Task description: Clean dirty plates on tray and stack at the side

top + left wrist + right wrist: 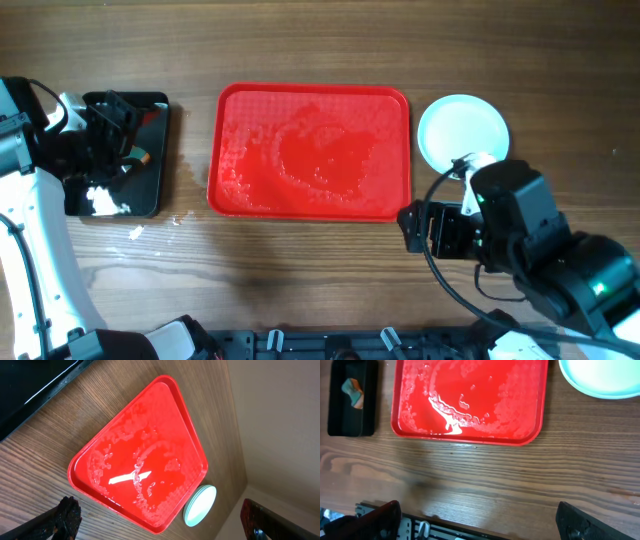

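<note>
The red tray [232, 150] lies mid-table, wet with streaks and droplets and with no plates on it; it also shows in the left wrist view [100, 450] and the right wrist view [520, 405]. The plates [462, 130] sit in a white to pale-blue stack on the table just right of the tray, also in the left wrist view [200, 505] and the right wrist view [600, 377]. My left gripper [125, 145] hovers over the black tray, open and empty [160, 527]. My right gripper [412, 226] is open and empty [480, 522], in front of the red tray's right corner.
A black glossy tray [150, 190] sits at the far left, holding an orange-and-green sponge [353, 391]. Small water drops [135, 232] lie on the wood between the trays. The table's front edge with a metal rail [420, 527] is close below my right gripper.
</note>
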